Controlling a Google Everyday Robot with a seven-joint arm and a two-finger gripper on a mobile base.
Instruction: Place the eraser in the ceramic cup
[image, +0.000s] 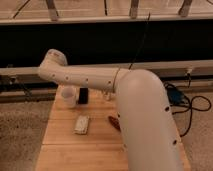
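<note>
You are at the start of this job: nothing is in the ceramic cup (68, 95) as far as you can see, and the eraser (81, 124) lies flat on the wooden table (60, 150), near the middle of its left half and a little in front of the cup. The cup stands at the back left of the table, just beside a dark upright block (83, 95) on its right. Your white arm (100, 79) reaches across above them, bending at its elbow over the cup; the gripper itself is not in view, so you cannot tell what it is doing. A small reddish-brown object (114, 123) lies right of the eraser, partly behind the arm. Finding, grasping, carrying and dropping the eraser all remain.
</note>
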